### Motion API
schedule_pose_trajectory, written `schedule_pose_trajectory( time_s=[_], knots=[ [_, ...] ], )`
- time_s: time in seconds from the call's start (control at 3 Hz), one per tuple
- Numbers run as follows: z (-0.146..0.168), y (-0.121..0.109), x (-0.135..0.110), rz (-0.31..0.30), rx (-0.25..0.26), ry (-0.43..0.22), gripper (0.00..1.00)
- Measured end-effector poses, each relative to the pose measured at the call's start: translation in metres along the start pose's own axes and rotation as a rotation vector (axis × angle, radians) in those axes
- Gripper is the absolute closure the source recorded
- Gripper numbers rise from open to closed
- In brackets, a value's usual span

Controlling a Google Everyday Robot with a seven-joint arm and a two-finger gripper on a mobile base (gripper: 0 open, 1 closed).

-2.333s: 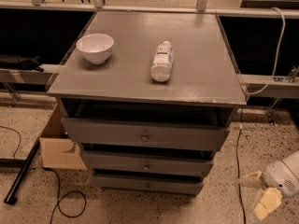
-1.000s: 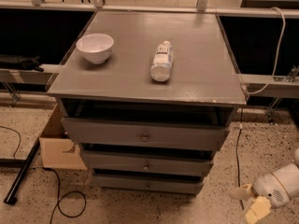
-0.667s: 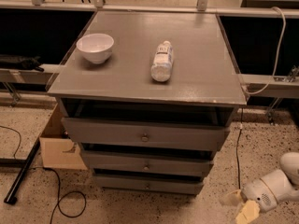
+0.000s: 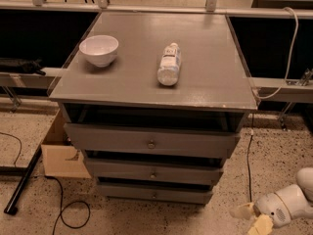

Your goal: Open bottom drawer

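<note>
The bottom drawer is the lowest grey front of the cabinet, with a small round knob at its centre; its front sits close under the middle drawer. My gripper is low at the lower right, near the floor, to the right of the cabinet and apart from it. Its two cream fingertips point left toward the bottom drawer with a gap between them and nothing held.
The top drawer juts out slightly. On the cabinet top stand a white bowl and a lying plastic bottle. A cardboard box and black cables lie at the left; a white cable hangs right.
My gripper has dropped lower and shifted left toward the cabinet's base. The drawers, bowl and bottle have not moved.
</note>
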State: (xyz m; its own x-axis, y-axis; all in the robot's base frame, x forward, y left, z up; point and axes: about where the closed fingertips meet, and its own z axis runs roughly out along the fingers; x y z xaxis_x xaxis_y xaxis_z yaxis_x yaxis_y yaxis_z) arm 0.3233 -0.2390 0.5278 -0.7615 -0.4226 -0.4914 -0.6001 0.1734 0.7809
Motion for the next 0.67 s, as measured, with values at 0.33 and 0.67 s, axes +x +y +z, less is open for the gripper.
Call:
schedule_pose_trajectory(
  time_s=[0.33, 0.67],
  knots=[
    [0.0058, -0.0058, 0.0020, -0.039, 0.009, -0.133, 0.00],
    [0.0025, -0.0085, 0.0018, -0.080, 0.043, -0.267, 0.00]
  ],
)
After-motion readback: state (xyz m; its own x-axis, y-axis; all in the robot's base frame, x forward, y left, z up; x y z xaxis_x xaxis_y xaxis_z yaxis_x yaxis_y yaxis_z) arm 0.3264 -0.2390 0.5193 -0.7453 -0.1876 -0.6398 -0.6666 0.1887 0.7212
